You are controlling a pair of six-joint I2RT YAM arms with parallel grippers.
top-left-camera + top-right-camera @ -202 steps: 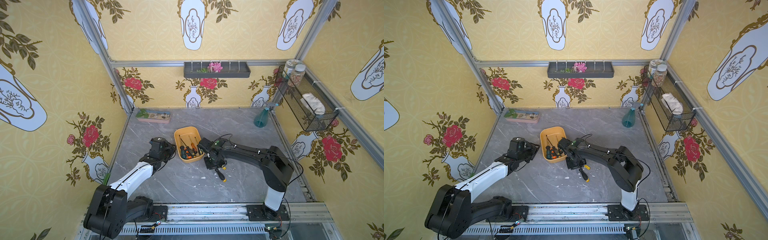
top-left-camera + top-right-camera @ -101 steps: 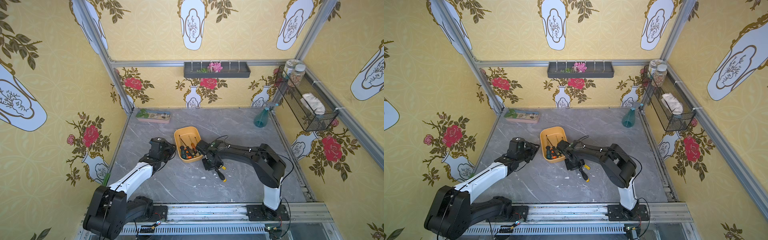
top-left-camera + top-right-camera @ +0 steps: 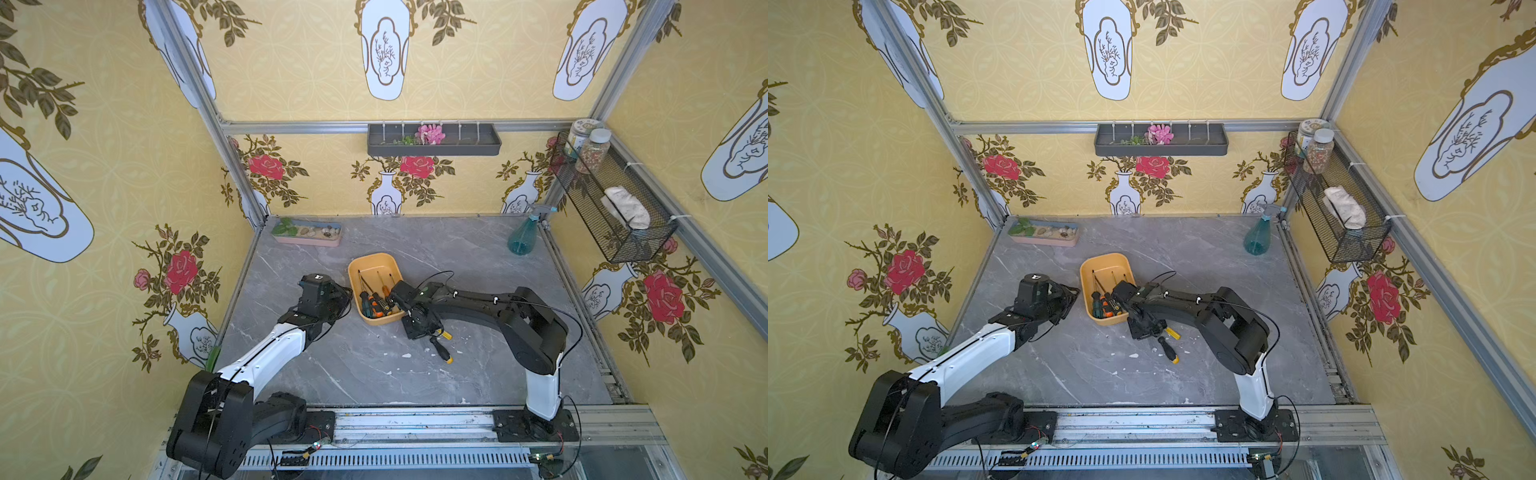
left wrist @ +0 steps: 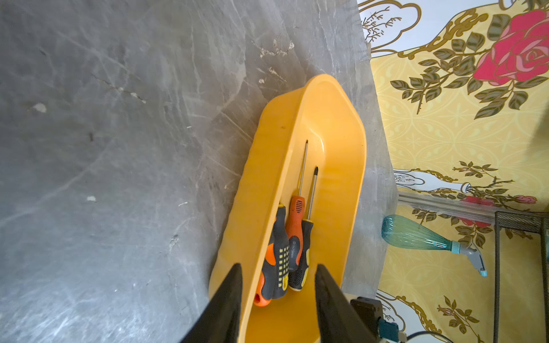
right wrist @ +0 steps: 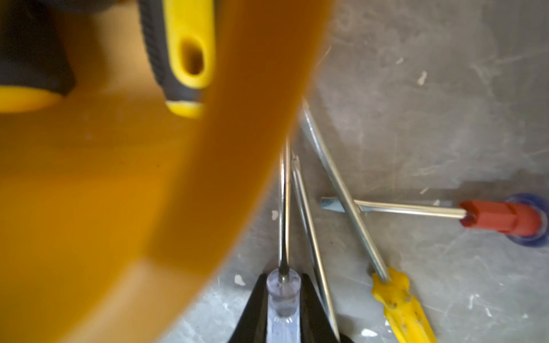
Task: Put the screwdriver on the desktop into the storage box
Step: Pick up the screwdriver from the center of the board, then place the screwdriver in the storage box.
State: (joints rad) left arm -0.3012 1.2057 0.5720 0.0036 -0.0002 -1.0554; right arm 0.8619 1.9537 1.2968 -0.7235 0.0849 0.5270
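The right pincer [image 5: 284, 277] is closed on the clear handle of a screwdriver [image 5: 283, 297] just outside the box [image 5: 118, 208], tip hidden behind the box wall, while a yellow screwdriver [image 5: 398, 300] and a red screwdriver [image 5: 502, 218] lie crossed on the table [image 3: 415, 374] beside it. The left pincer [image 4: 278, 265] hangs by the box's opposite side, jaws partly apart and holding nothing, near the handles of more screwdrivers [image 4: 294, 237] lying inside

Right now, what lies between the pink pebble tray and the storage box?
Nothing: bare desktop separates pink tray and storage box, seen in both top views.
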